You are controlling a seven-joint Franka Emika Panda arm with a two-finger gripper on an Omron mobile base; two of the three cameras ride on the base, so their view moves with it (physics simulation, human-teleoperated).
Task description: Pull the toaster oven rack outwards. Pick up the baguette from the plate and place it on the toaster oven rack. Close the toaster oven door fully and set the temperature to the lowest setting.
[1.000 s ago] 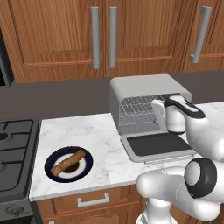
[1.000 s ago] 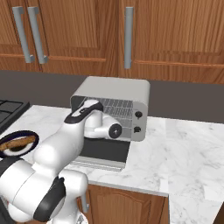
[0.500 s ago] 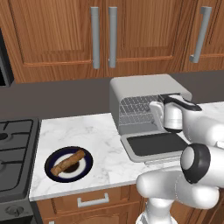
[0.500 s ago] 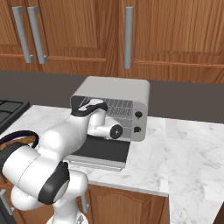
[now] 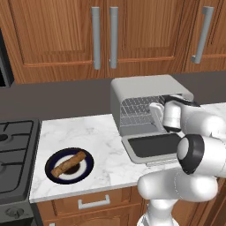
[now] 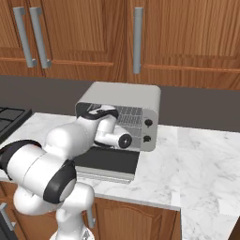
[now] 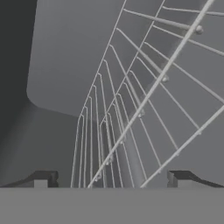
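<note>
Wooden cabinets with long grey bar handles (image 5: 96,37) hang over a dark backsplash, and below them runs a white marble counter (image 5: 99,137). At its far left sits the black stove (image 5: 13,154). Next along the counter is the round plate with the navy rim, white ring and brown centre (image 5: 69,165), and the short golden-brown baguette (image 5: 68,163) lies slantwise across it, well apart from me.

Further right stands the boxy light-grey toaster oven (image 5: 148,90) with its two small dark knobs (image 6: 148,131). Its grey-framed glass door (image 5: 154,147) lies folded down flat on the counter, window upward. The thin silver wire rack (image 5: 137,110) sits inside the cavity, not yet drawn out over the door.

My gripper (image 7: 111,179) is at the mouth of that cavity, above the door. My two dark fingertips (image 7: 41,178) stand spread wide, as far apart as they go, and nothing is between them. The rack's front bars run close before me, across the gap between my tips, with the grey oven wall (image 7: 65,57) behind.
</note>
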